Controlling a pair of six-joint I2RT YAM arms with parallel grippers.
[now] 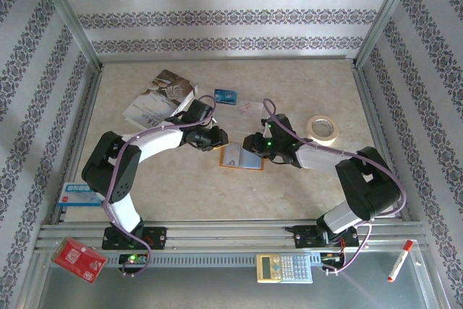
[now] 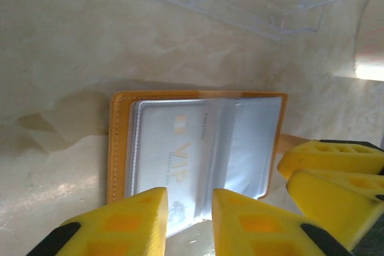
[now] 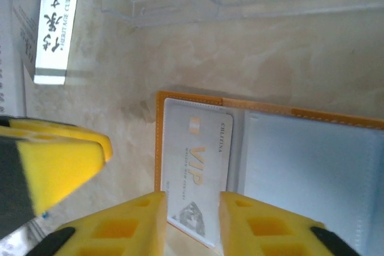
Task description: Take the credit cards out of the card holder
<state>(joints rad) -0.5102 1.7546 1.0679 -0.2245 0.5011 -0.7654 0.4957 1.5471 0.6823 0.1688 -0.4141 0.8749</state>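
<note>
patterned walls (image 1: 217,16), beige table (image 1: 217,197), card holder (image 1: 241,155)

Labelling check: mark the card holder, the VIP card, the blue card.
card holder (image 1: 239,157), top external view, its open lining
VIP card (image 3: 195,163), right wrist view, its printed face
blue card (image 1: 226,97), top external view, its centre

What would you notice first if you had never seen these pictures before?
The bright orange card holder lying open in the middle of the table grabs the eye. The left claw and the right claw, both yellow, close in on it from either side. A pale card marked VIP sits in its clear pocket, and a blue card lies on the table farther back.
</note>
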